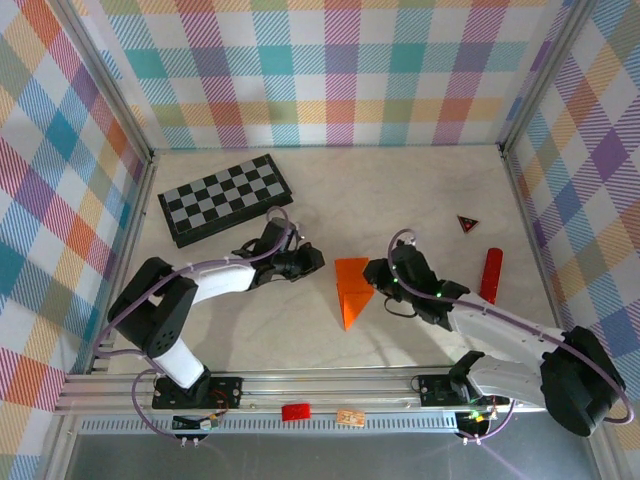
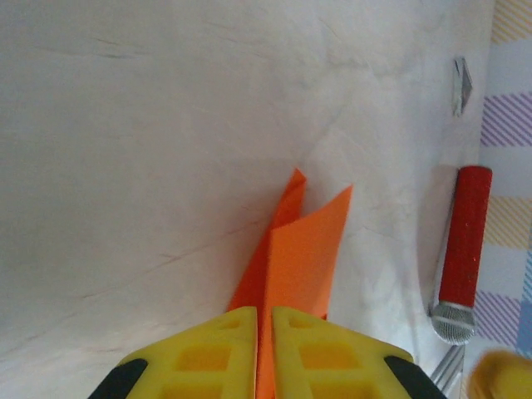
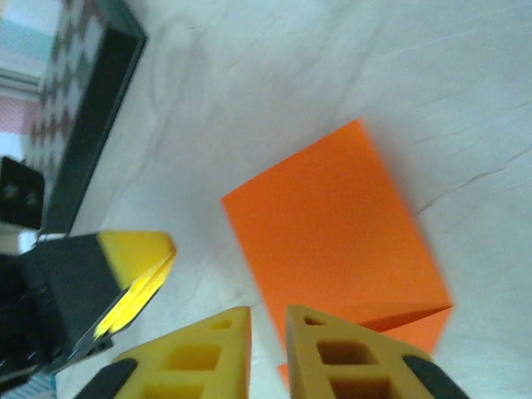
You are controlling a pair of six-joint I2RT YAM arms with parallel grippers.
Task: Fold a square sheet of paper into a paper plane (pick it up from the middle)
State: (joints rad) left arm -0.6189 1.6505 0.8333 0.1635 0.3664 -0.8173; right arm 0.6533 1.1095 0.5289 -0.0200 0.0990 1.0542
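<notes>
Your table [image 1: 420, 200] carries a checkerboard [image 1: 225, 198] towards its far left corner, well clear of the work. The square sheet of paper [image 1: 352, 290] lies near the middle of the table, slightly towards the near edge, between the two arms. It is already folded into overlapping layers that taper to a point facing the near edge. In the left wrist view two tips stand up off the table, so the layers are not pressed flat. I judge the task partway done: the first folds are in, but a narrow dart with a clean centre crease is not yet there, and lifting it from the middle remains. Your left gripper [image 1: 316, 260] sits just beside the paper's left edge, fingers [image 2: 208, 357] clenched on nothing. Your right gripper [image 1: 372, 273] is at the paper's right edge, fingers [image 3: 349, 349] slightly parted and grasping nothing. A red cylinder [image 1: 491, 274] and a small dark red triangle [image 1: 467, 224] lie towards the right edge, untouched.
</notes>
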